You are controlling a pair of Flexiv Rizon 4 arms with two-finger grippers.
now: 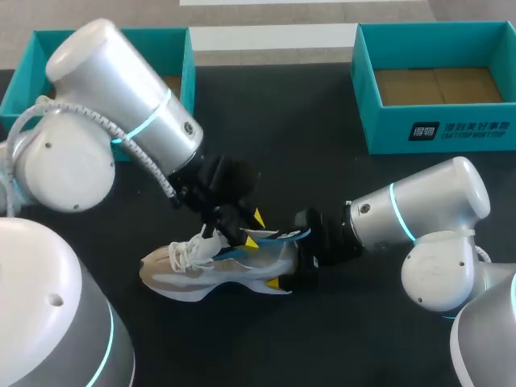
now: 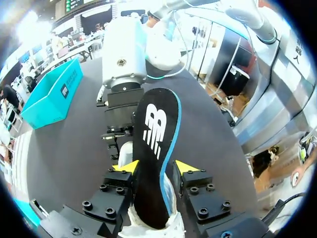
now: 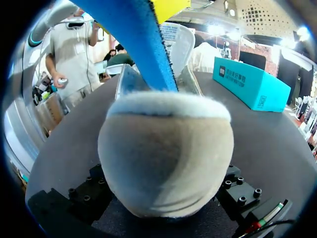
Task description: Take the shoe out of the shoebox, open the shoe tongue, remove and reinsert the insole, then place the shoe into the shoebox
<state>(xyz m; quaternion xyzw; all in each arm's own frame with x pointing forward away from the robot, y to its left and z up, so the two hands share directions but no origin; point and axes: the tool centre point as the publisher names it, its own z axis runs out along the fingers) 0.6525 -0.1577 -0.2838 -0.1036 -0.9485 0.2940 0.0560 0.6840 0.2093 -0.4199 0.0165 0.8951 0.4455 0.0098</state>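
Left gripper [image 2: 157,168] pinches insole [image 2: 156,139]; right gripper [image 1: 289,258] clasps shoe [image 1: 193,270], well apart from shoebox [image 1: 435,137]

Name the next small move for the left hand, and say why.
Probably push the left hand down to work the insole into the shoe: it pinches the insole, most of which sticks out, and the right hand grips the heel. If the insole is coming out, lift instead.
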